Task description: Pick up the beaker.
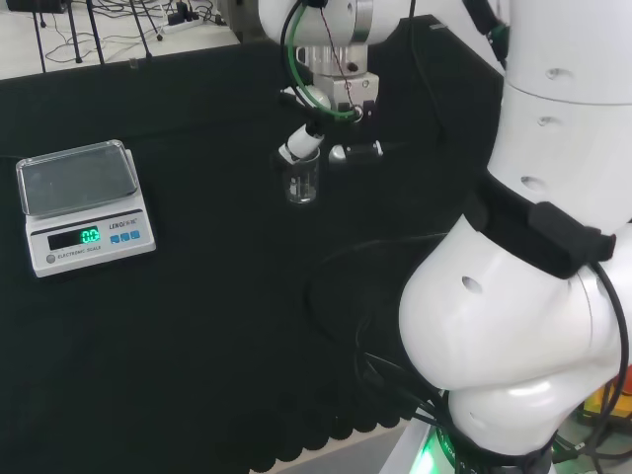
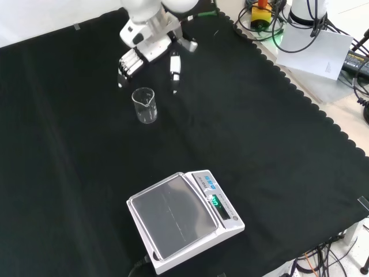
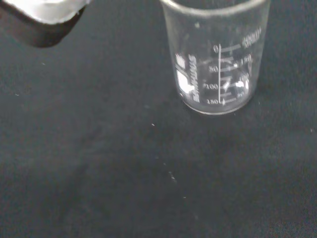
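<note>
The black and white hand (image 2: 151, 55) hovers with fingers spread wide, holding nothing, just beyond the small clear glass beaker (image 2: 145, 105), which stands upright on the black cloth (image 2: 259, 150), nearer than the hand in the front view.

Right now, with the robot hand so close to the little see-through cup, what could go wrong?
1. The small clear glass beaker stands upright and free on the black cloth. The robot hand hovers just behind it with its fingers spread, so a finger could bump it and tip it over.
2. Clear glass can be slippery, so the beaker might slide out once it is lifted.
</note>
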Controlling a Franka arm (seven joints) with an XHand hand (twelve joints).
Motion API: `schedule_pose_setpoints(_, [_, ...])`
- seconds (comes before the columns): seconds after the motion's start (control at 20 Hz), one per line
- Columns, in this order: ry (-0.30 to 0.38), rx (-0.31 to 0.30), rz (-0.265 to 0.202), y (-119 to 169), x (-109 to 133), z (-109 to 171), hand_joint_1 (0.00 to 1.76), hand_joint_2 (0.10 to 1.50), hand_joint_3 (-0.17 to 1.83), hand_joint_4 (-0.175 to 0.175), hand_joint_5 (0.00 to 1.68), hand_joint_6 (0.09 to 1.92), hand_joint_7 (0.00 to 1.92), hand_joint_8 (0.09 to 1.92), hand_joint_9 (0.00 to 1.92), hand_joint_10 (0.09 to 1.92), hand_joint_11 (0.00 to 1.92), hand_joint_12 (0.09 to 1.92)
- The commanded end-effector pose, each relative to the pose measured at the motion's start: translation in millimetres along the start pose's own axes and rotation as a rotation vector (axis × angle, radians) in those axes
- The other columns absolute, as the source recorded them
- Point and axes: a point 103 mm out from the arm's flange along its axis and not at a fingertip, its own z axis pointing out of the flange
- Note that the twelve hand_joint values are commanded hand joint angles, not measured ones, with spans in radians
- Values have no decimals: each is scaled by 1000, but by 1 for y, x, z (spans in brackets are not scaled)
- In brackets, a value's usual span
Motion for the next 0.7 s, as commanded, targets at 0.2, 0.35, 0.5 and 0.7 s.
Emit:
schedule_pose_setpoints(0.2, [21,12,34,39,-35,26,697,704,289,21,45,87,0,522,10,874,0,929])
schedule_pose_setpoints(0.35, [17,22,34,44,-36,30,696,704,288,21,45,87,0,522,9,873,0,926])
schedule_pose_setpoints(0.5, [14,40,32,48,-36,37,696,705,288,21,45,87,0,522,9,873,0,924])
schedule_pose_setpoints(0.7, [6,63,21,52,-31,48,706,707,286,21,56,87,0,538,11,874,0,921])
